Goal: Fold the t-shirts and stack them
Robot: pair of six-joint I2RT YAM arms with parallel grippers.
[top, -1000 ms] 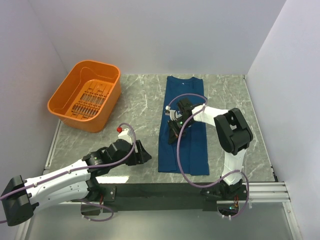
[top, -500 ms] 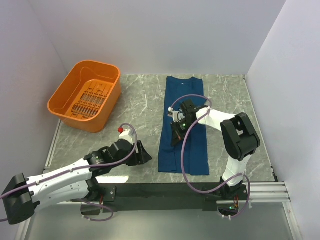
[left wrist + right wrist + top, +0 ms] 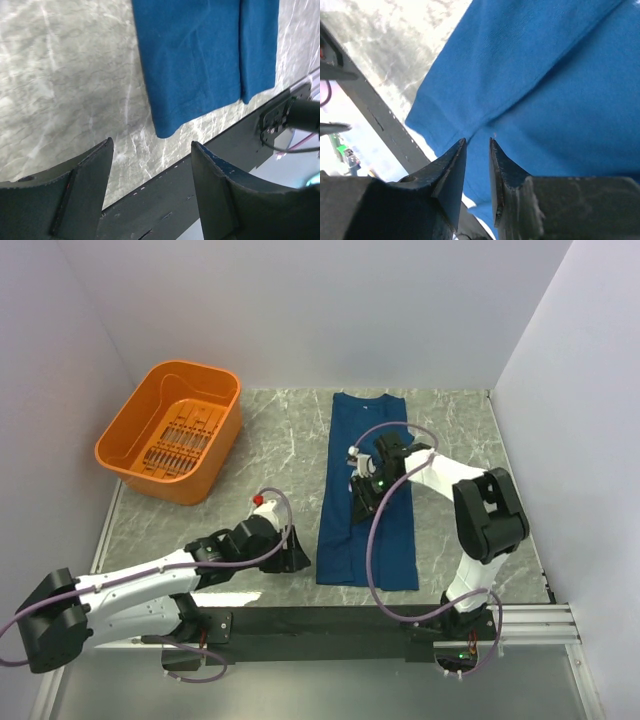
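The navy-blue t-shirt [image 3: 392, 550] lies folded into a long narrow strip on the marble table, collar at the far end; its print is hidden. My right gripper [image 3: 361, 506] is low over the strip's left-middle. In the right wrist view the right gripper [image 3: 477, 141] has its jaws only a narrow gap apart, with the tips at a crease of the t-shirt [image 3: 560, 75]. My left gripper [image 3: 297, 560] is wide open and empty, just left of the shirt's near-left corner. In the left wrist view that corner of the t-shirt [image 3: 200, 60] lies ahead of the left gripper [image 3: 152, 142].
An orange plastic basket [image 3: 190, 368] stands at the far left of the table. A black rail [image 3: 330, 625] runs along the table's near edge and shows in the left wrist view [image 3: 200, 190]. Grey walls close in the left, back and right.
My right gripper has slid a little to the right over the shirt. My left gripper has moved right, closer to the shirt's near-left corner.
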